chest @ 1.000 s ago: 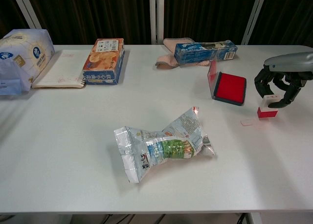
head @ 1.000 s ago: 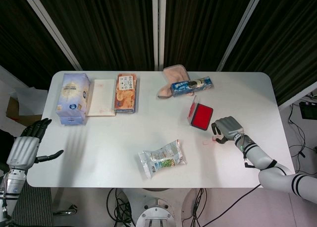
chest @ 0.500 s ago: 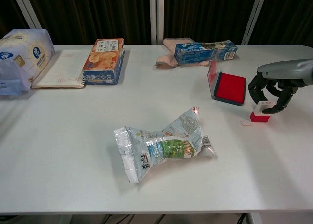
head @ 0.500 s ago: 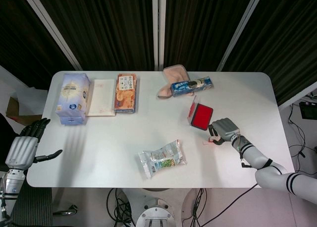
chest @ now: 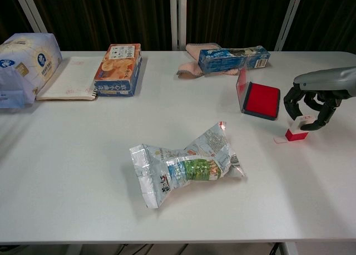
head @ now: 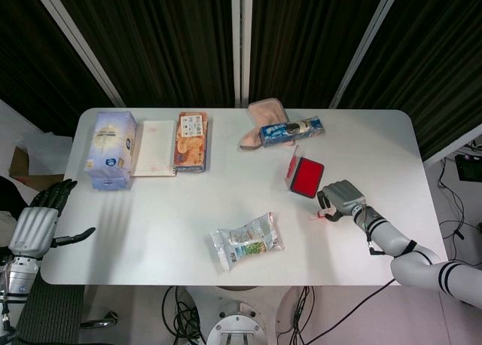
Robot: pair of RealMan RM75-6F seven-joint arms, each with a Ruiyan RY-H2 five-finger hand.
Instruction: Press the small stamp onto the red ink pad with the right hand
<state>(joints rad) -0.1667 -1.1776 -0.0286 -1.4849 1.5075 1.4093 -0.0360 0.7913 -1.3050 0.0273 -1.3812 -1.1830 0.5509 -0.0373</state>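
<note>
The small stamp (chest: 297, 129), white on top with a red base, leans at a tilt at the table's right side. My right hand (chest: 311, 102) curls over it from above and grips its top; in the head view the right hand (head: 343, 196) covers most of the stamp (head: 324, 210). The red ink pad (chest: 261, 101) lies open just left of the stamp, its lid (chest: 241, 86) standing up; the pad (head: 307, 177) sits just beyond the hand. A small flat white piece (chest: 279, 139) lies by the stamp's base. My left hand (head: 36, 224) hangs open off the table's left edge.
A crumpled snack bag (chest: 186, 165) lies mid-table. Along the far edge are a tissue pack (chest: 21, 65), a notebook (chest: 69, 78), a biscuit box (chest: 118, 68), a pink cloth (chest: 196, 55) and a blue box (chest: 233, 58).
My right hand carried the stamp a little left and down, nearer the ink pad and the small white piece. The left hand has barely moved.
</note>
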